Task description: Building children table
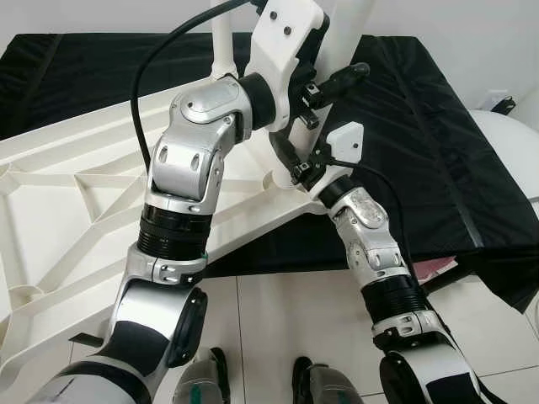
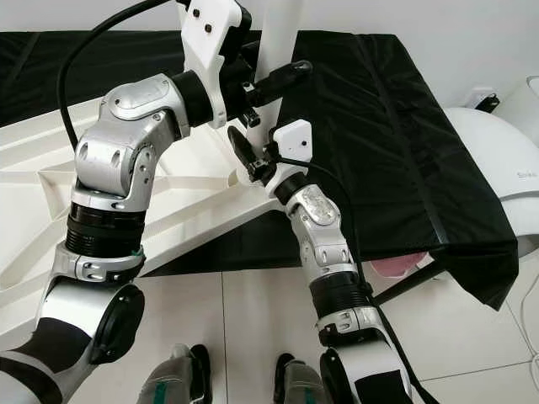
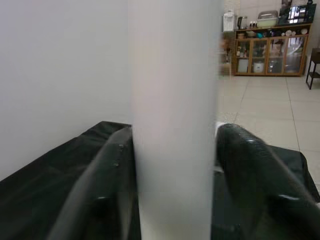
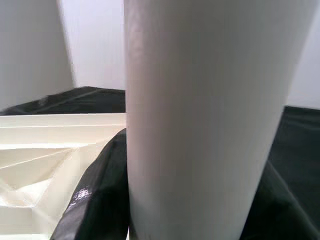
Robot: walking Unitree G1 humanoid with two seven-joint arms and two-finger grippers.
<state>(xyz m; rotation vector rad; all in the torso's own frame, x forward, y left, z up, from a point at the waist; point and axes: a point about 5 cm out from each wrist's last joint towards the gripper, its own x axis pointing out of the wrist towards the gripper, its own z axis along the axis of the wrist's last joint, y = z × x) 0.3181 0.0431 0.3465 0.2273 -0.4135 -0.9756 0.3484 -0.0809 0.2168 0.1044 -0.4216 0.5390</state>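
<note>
Robot's feet (image 1: 253, 379): at 6 o'clock on the pale tiled floor (image 1: 295, 311).

Right arm: rises from 5 o'clock toward centre. Right tool (image 2: 244, 160) sits at the foot of the white table leg (image 2: 278, 34), just above the tabletop corner. In the right wrist view its black fingers (image 4: 95, 195) lie on either side of the leg, closed against it.

Left arm: rises from 7 o'clock, elbow bent, forearm reaching to 12 o'clock. Left tool (image 2: 265, 84) grips the same leg higher up; one long black finger (image 1: 341, 80) shows past the leg toward 2 o'clock. In the left wrist view both fingers (image 3: 255, 170) press against the leg's sides.

Children's tabletop (image 1: 76, 185): white plastic, upside down, ribbed underside showing, spread from 9 o'clock to centre; it lies on the black cloth (image 1: 421, 151). The leg stands upright at its near right corner.

Desk: draped in the black cloth, running from 10 to 3 o'clock.

White rounded object (image 2: 497, 151): at 3 o'clock, beside the desk.

Wooden cabinet (image 3: 270, 50): far across the room, in the left wrist view.
</note>
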